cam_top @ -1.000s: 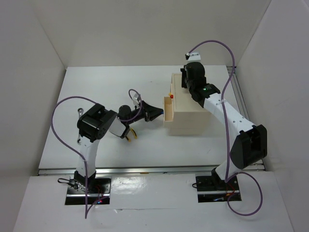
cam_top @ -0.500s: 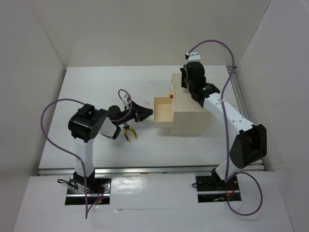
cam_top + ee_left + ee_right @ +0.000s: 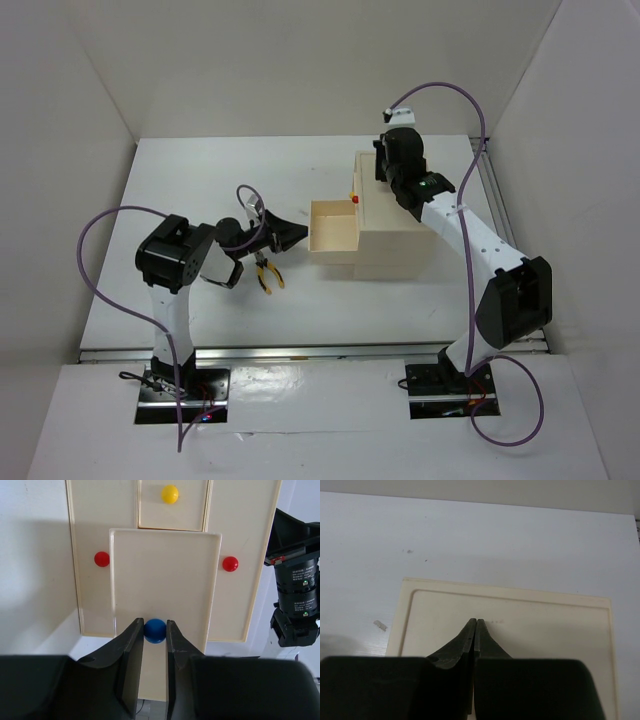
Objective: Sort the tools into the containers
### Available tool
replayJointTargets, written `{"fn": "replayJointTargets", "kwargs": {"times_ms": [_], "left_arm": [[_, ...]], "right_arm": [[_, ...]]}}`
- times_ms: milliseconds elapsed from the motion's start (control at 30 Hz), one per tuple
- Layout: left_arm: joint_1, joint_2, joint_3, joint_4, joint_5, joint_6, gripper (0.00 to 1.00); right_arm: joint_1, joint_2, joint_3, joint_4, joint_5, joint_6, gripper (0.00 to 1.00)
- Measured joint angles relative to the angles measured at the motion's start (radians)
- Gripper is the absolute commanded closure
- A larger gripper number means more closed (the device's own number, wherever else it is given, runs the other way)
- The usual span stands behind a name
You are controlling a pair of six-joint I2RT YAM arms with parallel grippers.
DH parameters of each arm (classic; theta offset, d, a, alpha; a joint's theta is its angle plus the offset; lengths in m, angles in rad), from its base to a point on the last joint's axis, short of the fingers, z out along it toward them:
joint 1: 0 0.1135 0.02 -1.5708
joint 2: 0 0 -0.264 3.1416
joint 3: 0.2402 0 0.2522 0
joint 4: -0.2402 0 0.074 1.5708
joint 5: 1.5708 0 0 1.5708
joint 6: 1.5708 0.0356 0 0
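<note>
My left gripper is shut on the blue knob of a pale wooden drawer, which stands pulled out to the left of the beige box. In the left wrist view my gripper has a finger on each side of the knob, and the drawer looks empty. Pliers with yellow-black handles lie on the table below my left gripper. My right gripper is shut and empty, its tips on or just above the box top. The wrenches and screwdrivers are out of view.
The box front shows two red knobs and a yellow knob on closed drawers. One red knob shows from above. White walls enclose the table on the left, back and right.
My left gripper has moved left with the blue knob, drawing the drawer further out of the box. The right arm has not moved.
</note>
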Motion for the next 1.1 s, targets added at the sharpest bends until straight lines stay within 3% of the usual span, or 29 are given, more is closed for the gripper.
{"fn": "replayJointTargets", "kwargs": {"times_ms": [267, 400, 433, 467, 667, 867, 1000, 1100], "left_arm": [[0.003, -0.004, 0.0, -0.005, 0.005, 0.002, 1.0], [0.003, -0.01, -0.002, -0.013, 0.005, 0.005, 0.49], [0.003, -0.016, -0.01, -0.014, 0.003, 0.021, 0.22], [0.01, -0.024, -0.026, -0.028, 0.001, 0.03, 0.0], [0.1, -0.073, -0.117, -0.121, -0.025, 0.111, 0.0], [0.116, -0.374, -0.152, -0.303, -0.118, 0.365, 0.0], [0.079, -0.584, -0.071, -0.566, -0.209, 0.549, 0.0], [0.022, -0.694, 0.04, -0.921, -0.378, 0.621, 0.0]], "right_arm": [[0.0, 0.0, 0.0, 0.0, 0.0, 0.0, 1.0], [0.0, 0.0, 0.0, 0.001, 0.0, 0.0, 1.0], [0.0, 0.0, 0.0, 0.0, 0.001, -0.001, 1.0], [0.0, 0.0, 0.0, 0.001, 0.0, 0.0, 1.0], [0.0, 0.001, 0.0, 0.002, 0.0, 0.0, 1.0], [0.0, 0.002, 0.002, 0.003, -0.001, 0.0, 1.0], [0.0, 0.002, 0.002, 0.003, -0.003, 0.0, 1.0], [0.0, 0.002, 0.002, 0.003, -0.003, 0.0, 1.0]]}}
